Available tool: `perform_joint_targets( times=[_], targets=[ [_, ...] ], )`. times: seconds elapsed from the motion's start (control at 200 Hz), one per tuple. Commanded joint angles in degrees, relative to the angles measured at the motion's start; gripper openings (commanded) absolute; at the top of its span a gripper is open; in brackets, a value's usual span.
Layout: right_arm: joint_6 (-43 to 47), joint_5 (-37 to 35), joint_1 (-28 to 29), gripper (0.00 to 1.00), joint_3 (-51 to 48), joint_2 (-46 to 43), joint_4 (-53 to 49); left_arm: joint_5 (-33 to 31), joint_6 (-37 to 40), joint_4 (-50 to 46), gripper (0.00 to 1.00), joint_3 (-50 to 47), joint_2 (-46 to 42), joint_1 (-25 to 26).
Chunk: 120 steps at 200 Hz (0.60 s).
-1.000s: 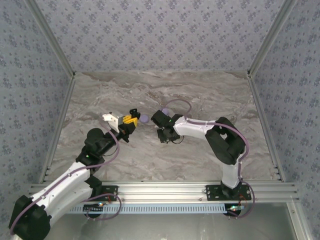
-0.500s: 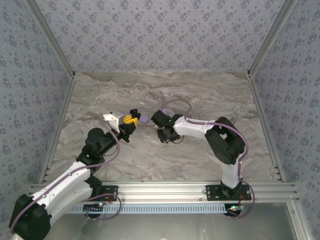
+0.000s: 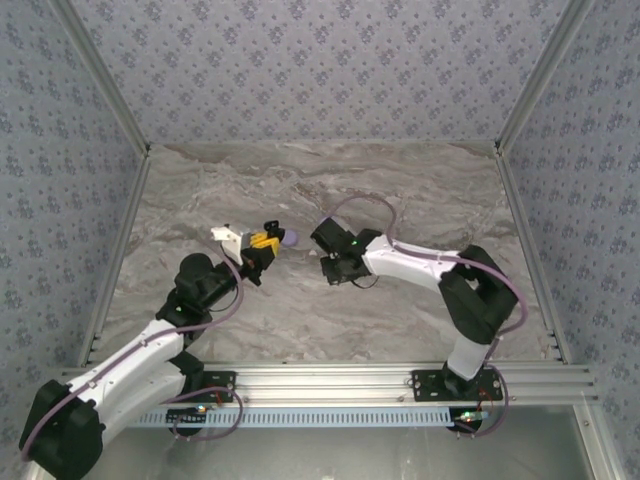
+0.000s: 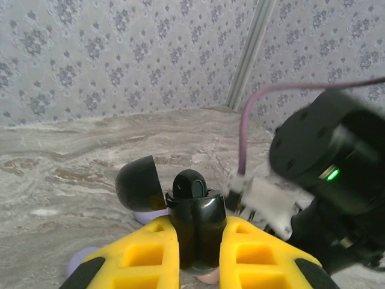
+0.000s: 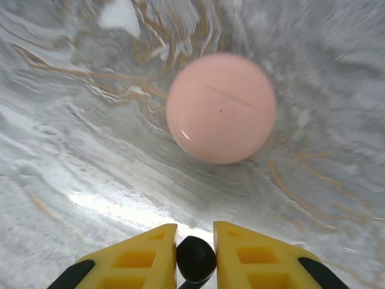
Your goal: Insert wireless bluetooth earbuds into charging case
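In the left wrist view my left gripper (image 4: 197,226) is shut on a black charging case (image 4: 200,208), held upright above the table. Its lid (image 4: 137,183) hangs open to the left, and a black earbud (image 4: 190,184) sits in the top of the case. From above, the left gripper (image 3: 265,240) is at mid-table. My right gripper (image 5: 195,230) is shut on a second black earbud (image 5: 195,259), pinched between its yellow fingers just above the marble. From above, the right gripper (image 3: 333,268) hangs a short way right of the case.
A pale pink round disc (image 5: 221,107) lies on the marble ahead of the right gripper. A lilac disc (image 3: 290,238) sits just beyond the case, also behind it as the lilac disc (image 4: 150,215). The right arm's wrist (image 4: 337,156) looms close on the case's right.
The right gripper's jaws have closed on the black earbud, and the right arm has shifted a little to the right. The left arm still holds the case and has barely moved.
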<state>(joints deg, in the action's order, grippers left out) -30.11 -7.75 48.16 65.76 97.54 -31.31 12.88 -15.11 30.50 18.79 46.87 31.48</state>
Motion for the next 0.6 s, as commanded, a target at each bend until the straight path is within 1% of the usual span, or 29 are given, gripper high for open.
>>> perform_joint_targets(
  times=[0.0, 0.175, 0.355, 0.475, 0.595],
  targets=[
    [4.4, -3.5, 0.0, 0.23, -0.4, -8.5, -0.2, 4.0, -1.6, 4.3, 0.0, 3.5, 1.6, -0.3],
    [12.4, -2.7, -1.1, 0.23, -0.5, -20.8, 5.0, 9.5, -3.2, 7.2, 0.0, 5.5, 5.1, 0.7],
    [19.9, 2.3, -2.6, 0.24, -2.7, -31.1, 14.4, 14.1, -4.5, 6.8, 0.0, 10.0, 8.5, 3.4],
    [23.8, 7.6, -4.7, 0.25, -5.2, -35.5, 20.5, 16.3, -6.8, 6.7, 0.0, 12.9, 10.8, 4.6],
    [25.7, 10.6, -5.1, 0.25, -7.1, -37.3, 24.6, 17.6, -9.3, 8.4, 0.0, 14.3, 13.1, 5.5]
  ],
)
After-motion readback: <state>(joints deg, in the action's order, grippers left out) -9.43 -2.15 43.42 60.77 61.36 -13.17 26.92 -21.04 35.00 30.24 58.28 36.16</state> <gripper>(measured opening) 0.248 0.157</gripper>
